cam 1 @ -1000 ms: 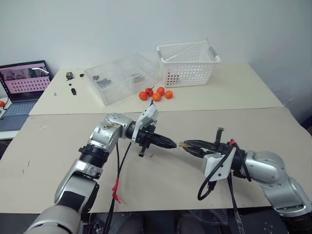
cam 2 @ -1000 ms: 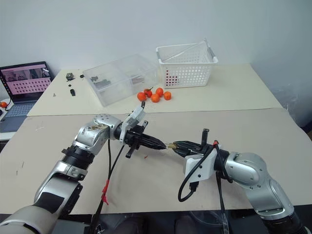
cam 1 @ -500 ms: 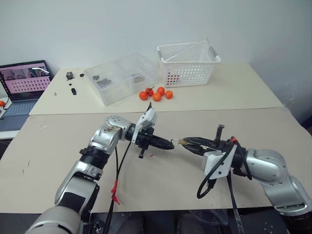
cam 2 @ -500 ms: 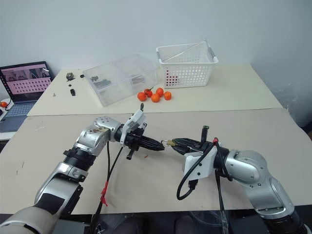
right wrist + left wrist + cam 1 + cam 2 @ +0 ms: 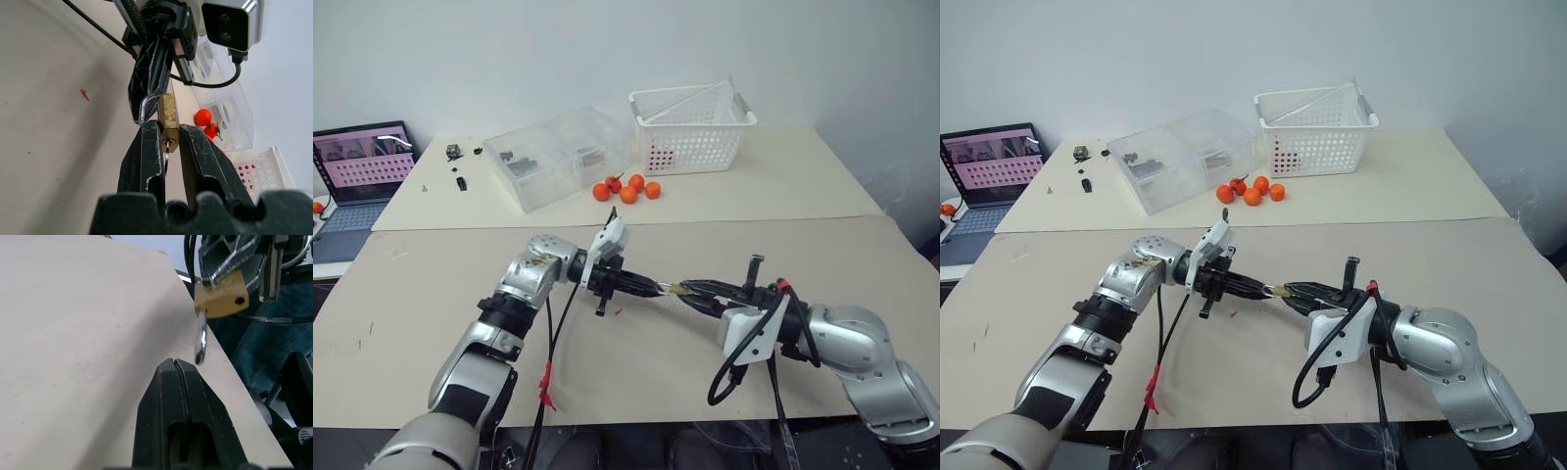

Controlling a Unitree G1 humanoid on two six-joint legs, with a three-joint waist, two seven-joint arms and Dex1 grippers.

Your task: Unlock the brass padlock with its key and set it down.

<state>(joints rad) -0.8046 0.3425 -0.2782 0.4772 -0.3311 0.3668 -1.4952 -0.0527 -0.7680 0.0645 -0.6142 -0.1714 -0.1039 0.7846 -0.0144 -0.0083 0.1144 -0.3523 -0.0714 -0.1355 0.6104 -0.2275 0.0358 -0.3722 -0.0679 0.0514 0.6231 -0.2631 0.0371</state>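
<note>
The brass padlock (image 5: 168, 117) hangs above the mat, pinched by its body in my right gripper (image 5: 168, 129), which is shut on it. A key (image 5: 167, 147) sits in the keyhole between the fingers. The silver shackle (image 5: 201, 338) is swung out to one side with its free end loose. My left gripper (image 5: 174, 363) is shut with nothing between its fingers, and its tip lies just short of the shackle's free end. In the head views the left gripper (image 5: 654, 290) and the right gripper (image 5: 683, 289) meet tip to tip over the middle of the mat.
A clear plastic box (image 5: 558, 155), a white basket (image 5: 690, 127) and several orange fruits (image 5: 626, 188) stand on the far table. A laptop (image 5: 362, 162) is at the far left, with small dark parts (image 5: 458, 166) beside it. A tan mat (image 5: 431, 294) covers the near table.
</note>
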